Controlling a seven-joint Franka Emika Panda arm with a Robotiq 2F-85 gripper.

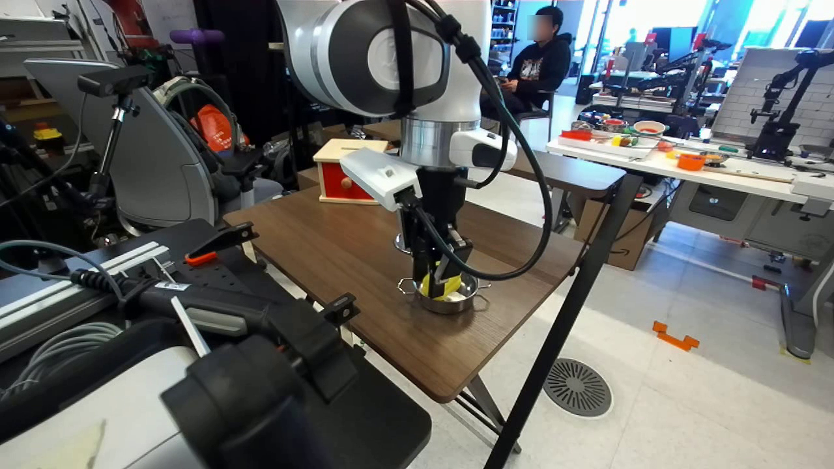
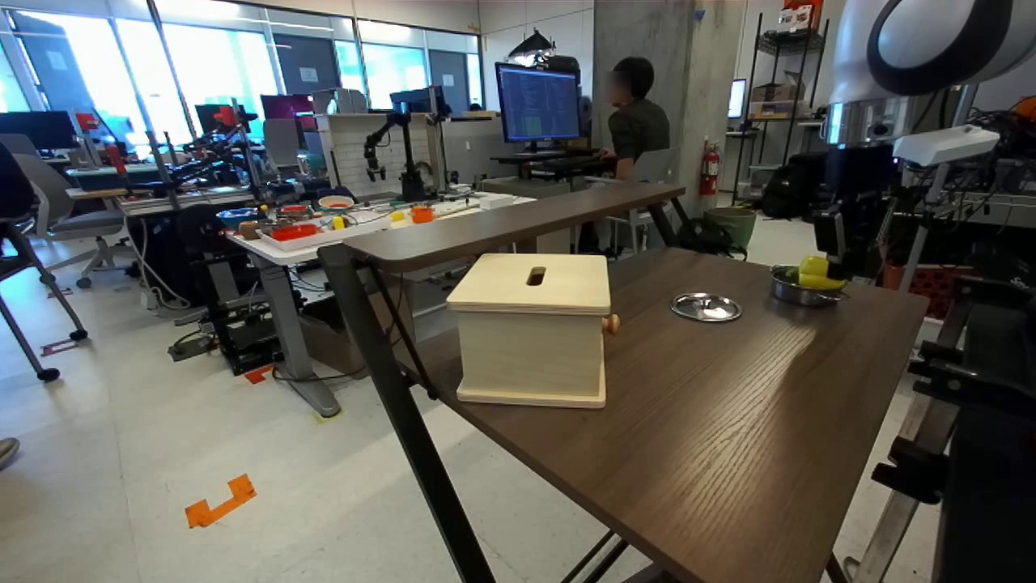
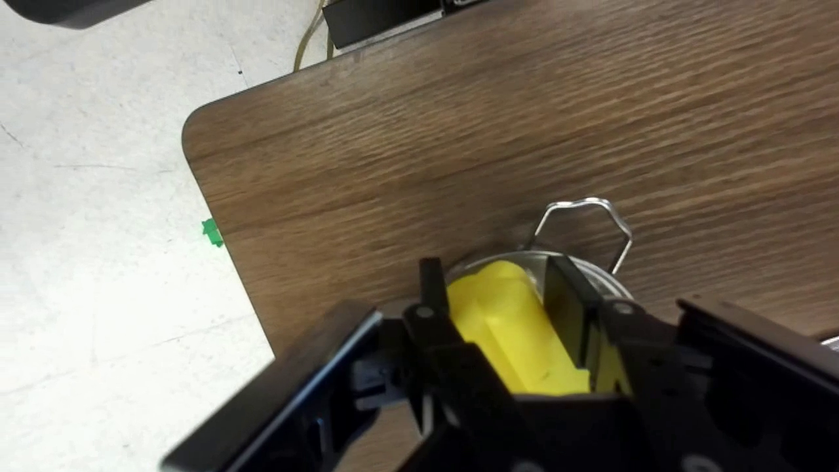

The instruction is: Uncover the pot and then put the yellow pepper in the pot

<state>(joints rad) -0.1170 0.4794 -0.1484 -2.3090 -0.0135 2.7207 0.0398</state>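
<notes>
Just below the centre of the wrist view, the yellow pepper [image 3: 505, 321] lies between the two dark fingers [image 3: 570, 305] of the gripper [image 3: 496, 282]. The jaws stand partly apart, one finger on either side of the pepper; whether they press on it cannot be told, since a narrow strip of steel shows beside one fingertip and the lower contact is hidden. The pepper is inside the pot [image 1: 453, 305], and in an exterior view its upper part rises above the rim. A bent wire handle [image 3: 577, 204] projects from the pot's side. Uncovered and upright, the pot stands on the brown table [image 2: 728, 421], toward one end of the tabletop. The lid [image 2: 706, 308], a shallow disc of polished steel, lies on the table apart from the pot, between it and a pale wooden box [image 2: 530, 348]. In both exterior views the box stands upright; its red front panel [image 1: 332, 181] bears a round knob [image 2: 611, 325]. Over the pot, the arm [image 1: 365, 58] extends downward to the gripper. A seated person [image 1: 539, 68] appears in the background of an exterior view.
</notes>
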